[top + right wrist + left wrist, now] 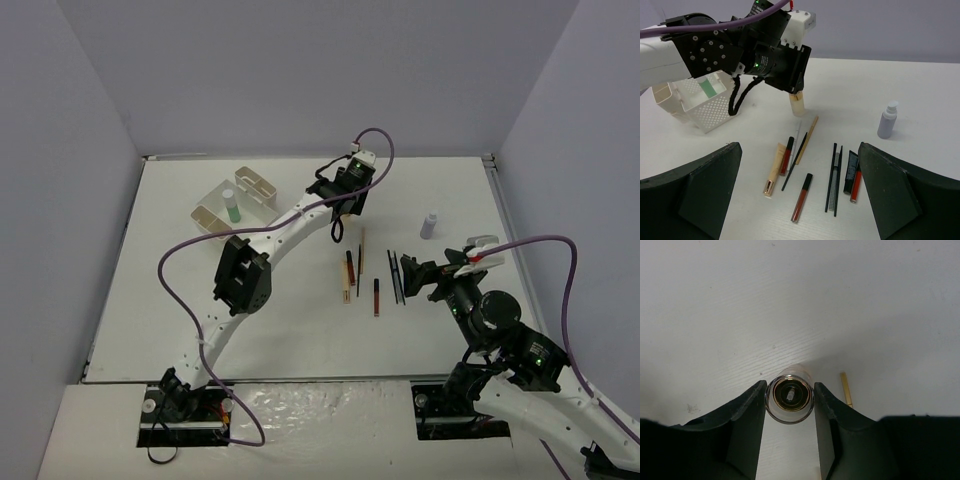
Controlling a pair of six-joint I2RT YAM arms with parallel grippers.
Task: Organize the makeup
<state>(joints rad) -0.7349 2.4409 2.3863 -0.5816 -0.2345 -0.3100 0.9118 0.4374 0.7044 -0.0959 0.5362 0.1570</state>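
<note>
Left wrist view looks down at a slant on a small clear bottle (pixel 789 399) with a gold round top, held upright between the left gripper (pixel 789 407) fingers above the white table (pixel 715 315). The right gripper (pixel 410 272) is spread wide, empty, well above thin black, red and tan sticks (pixel 802 165) lying roughly parallel.

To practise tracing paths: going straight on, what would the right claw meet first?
Unclear whether it would be any of the sticks, as the open right claw is well above them.
</note>
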